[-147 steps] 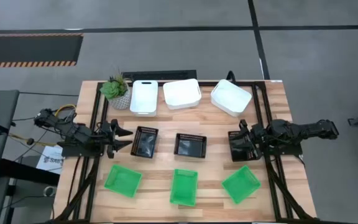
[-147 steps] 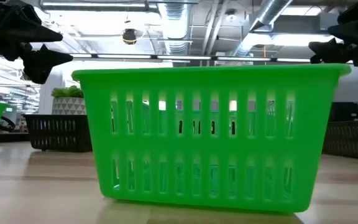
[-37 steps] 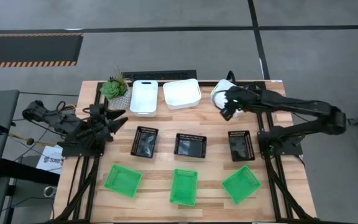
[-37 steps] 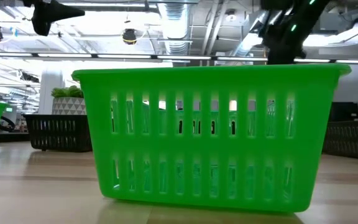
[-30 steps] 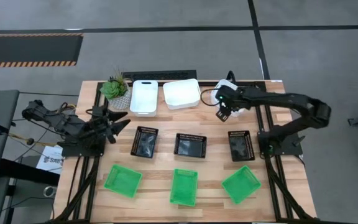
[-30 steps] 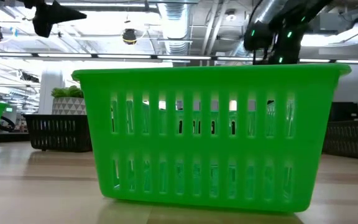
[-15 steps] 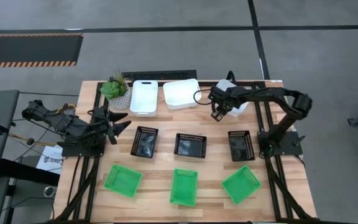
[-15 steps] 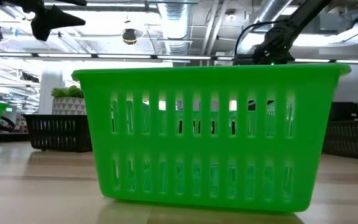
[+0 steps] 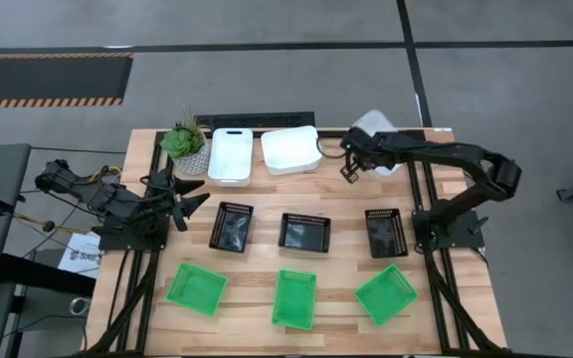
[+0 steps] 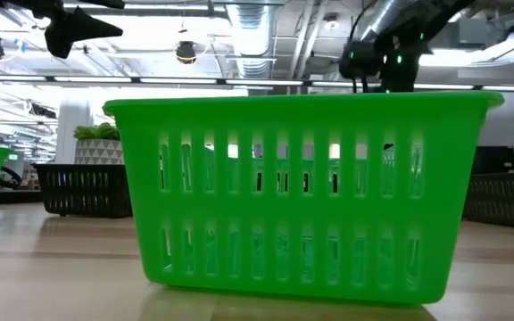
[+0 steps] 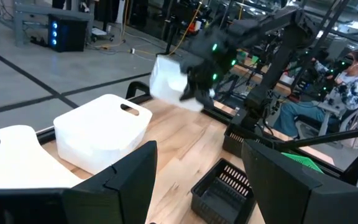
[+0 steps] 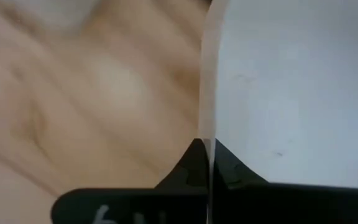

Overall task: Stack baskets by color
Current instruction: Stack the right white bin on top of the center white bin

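While the right arm reaches from its base at the table's right edge across to the far right corner, its elbow bent out past the edge, the right gripper (image 9: 350, 164) is clamped on the rim of a white basket (image 9: 374, 127). The right wrist view shows the thin white wall (image 12: 207, 74) pinched between the two dark fingers (image 12: 191, 163), pressed tight together on it. That basket hangs lifted and tilted above the table (image 9: 336, 204), as the left wrist view shows, clear of the wood.

Two more white baskets sit on the far side: one (image 9: 230, 154) beside the plant (image 9: 184, 144), the other (image 9: 290, 148) just right of it. Three black baskets lie in a row across the middle, left (image 9: 232, 226), centre (image 9: 303, 231) and right (image 9: 385, 232). Three green baskets line the near edge, left (image 9: 196, 288), centre (image 9: 294, 298) and right (image 9: 385, 293); the centre one fills the low view.

At the table's left edge the left arm is folded low, its forearm pointing toward the middle. The left gripper (image 9: 191, 197) hovers near the left black basket, fingers (image 11: 120, 180) spread wide apart and holding nothing.
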Available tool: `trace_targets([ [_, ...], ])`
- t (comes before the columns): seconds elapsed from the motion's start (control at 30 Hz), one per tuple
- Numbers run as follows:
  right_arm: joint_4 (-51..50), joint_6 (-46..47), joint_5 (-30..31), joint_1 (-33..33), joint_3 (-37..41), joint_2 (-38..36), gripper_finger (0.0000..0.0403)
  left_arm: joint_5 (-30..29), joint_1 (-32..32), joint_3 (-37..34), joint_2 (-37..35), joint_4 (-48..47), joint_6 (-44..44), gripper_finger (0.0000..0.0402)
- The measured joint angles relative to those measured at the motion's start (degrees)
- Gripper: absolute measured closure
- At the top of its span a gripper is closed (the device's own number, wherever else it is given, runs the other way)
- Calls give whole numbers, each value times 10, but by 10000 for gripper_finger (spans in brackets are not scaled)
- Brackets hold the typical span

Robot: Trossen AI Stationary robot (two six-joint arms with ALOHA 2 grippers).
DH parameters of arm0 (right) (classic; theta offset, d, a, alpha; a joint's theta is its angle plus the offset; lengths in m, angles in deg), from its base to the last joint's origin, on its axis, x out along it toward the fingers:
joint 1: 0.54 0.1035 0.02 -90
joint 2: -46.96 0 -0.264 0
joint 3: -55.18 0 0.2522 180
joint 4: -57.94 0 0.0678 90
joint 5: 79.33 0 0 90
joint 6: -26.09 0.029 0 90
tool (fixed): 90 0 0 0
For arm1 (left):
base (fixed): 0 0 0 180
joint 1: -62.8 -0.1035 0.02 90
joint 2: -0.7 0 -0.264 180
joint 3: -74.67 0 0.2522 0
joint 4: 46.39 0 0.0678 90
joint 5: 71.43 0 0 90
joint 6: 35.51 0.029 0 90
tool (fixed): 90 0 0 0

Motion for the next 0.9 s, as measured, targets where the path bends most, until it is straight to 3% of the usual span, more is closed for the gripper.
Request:
trace_targets([
  [0.17,-2,-92,53,51,-92,-12,401,0,0,0,0,1,-1,178],
  [0.4,16,-328,89,126,-255,83,402,0,0,0,0,0,-2,178],
  [0.73,11,-456,6,126,-397,278,402,0,0,0,0,0,-2,178],
  [0.9,-19,-462,-53,115,-430,344,402,4,0,0,0,-1,-1,178],
])
